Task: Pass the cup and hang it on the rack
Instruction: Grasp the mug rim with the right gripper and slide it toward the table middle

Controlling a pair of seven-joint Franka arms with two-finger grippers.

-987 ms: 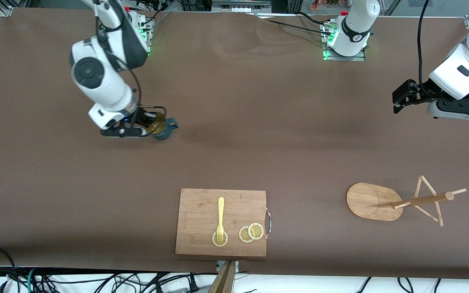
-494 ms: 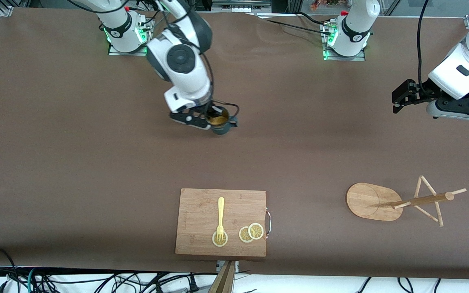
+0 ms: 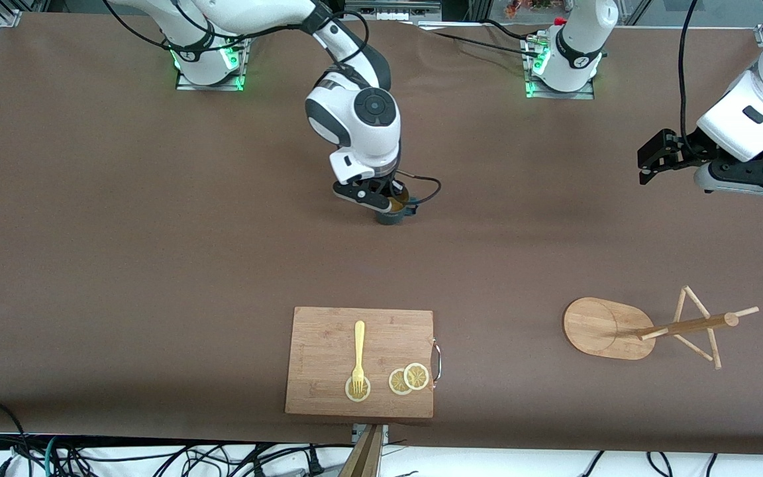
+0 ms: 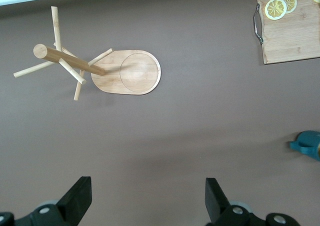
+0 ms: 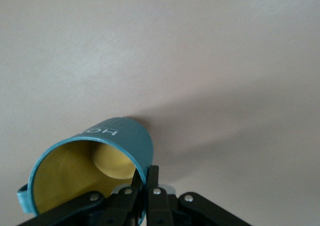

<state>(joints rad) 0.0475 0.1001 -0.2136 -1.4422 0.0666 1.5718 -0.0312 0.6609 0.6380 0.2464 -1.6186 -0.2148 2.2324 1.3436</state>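
My right gripper [image 3: 387, 203] is shut on the rim of the dark teal cup [image 3: 395, 212], one finger inside and one outside, and holds it over the middle of the table. In the right wrist view the cup [image 5: 117, 138] shows its yellow inside and pale lettering, with the gripper [image 5: 145, 178] pinching its wall. The cup's handle also shows in the left wrist view [image 4: 306, 144]. The bamboo rack [image 3: 646, 326] stands toward the left arm's end, near the front camera; it also shows in the left wrist view [image 4: 100, 71]. My left gripper [image 3: 650, 162] is open and empty, waiting above the table at its own end.
A rectangular wooden cutting board [image 3: 328, 344] with a metal handle lies near the front edge, carrying a yellow fork [image 3: 358, 354] and lemon slices [image 3: 408, 379]. The table is covered in brown cloth [image 3: 156, 278]. Cables hang along the front edge.
My right arm has carried the cup from its own end of the table toward the middle. The left arm has not moved.
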